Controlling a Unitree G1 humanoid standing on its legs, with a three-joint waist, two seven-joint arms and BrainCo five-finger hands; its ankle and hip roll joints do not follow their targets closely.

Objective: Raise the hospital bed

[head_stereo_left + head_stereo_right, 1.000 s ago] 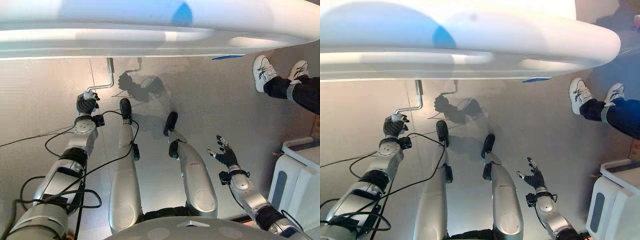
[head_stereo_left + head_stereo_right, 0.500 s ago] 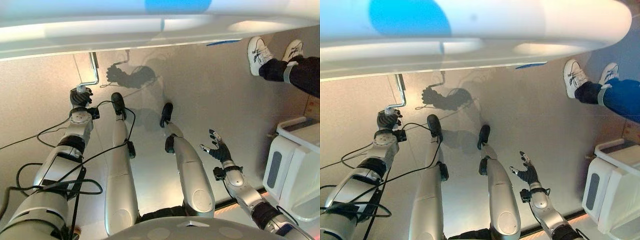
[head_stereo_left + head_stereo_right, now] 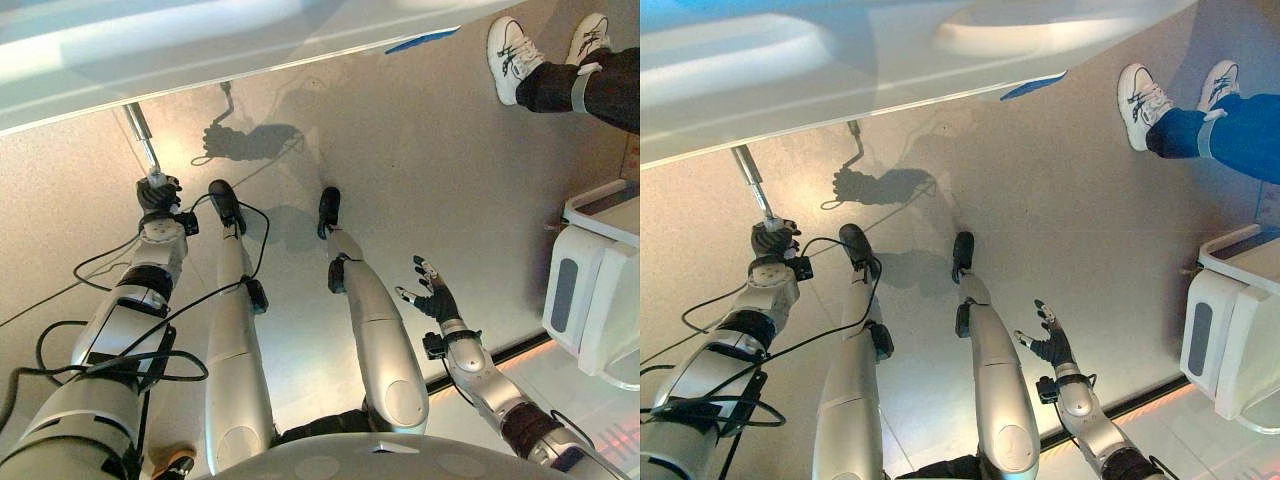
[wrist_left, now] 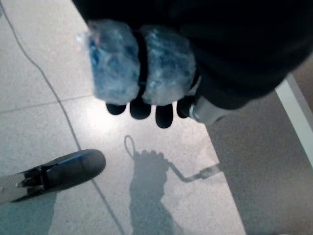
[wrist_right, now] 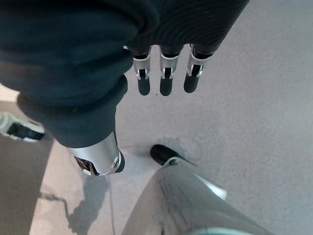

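The white hospital bed (image 3: 200, 50) spans the far side, seen from its underside edge. A metal crank rod (image 3: 141, 140) slants down out from under it at the left. My left hand (image 3: 158, 195) is shut on the crank's handle, low over the floor. In the left wrist view its dark fingertips (image 4: 142, 107) curl round the handle's bluish translucent grip (image 4: 117, 63). My right hand (image 3: 432, 295) hangs open over the floor at the lower right, holding nothing, its fingers (image 5: 165, 81) straight and far from the crank.
A person's legs in dark trousers and white shoes (image 3: 515, 55) stand at the far right by the bed's corner. A white cart (image 3: 590, 300) stands at the right edge. Bare grey floor (image 3: 420, 170) lies between the bed and me.
The view has shifted. The crank has turned: its bent arm, earlier up and to the right of my left hand, now slants up-left. The left hand stays shut on the handle; the right hand stays open.
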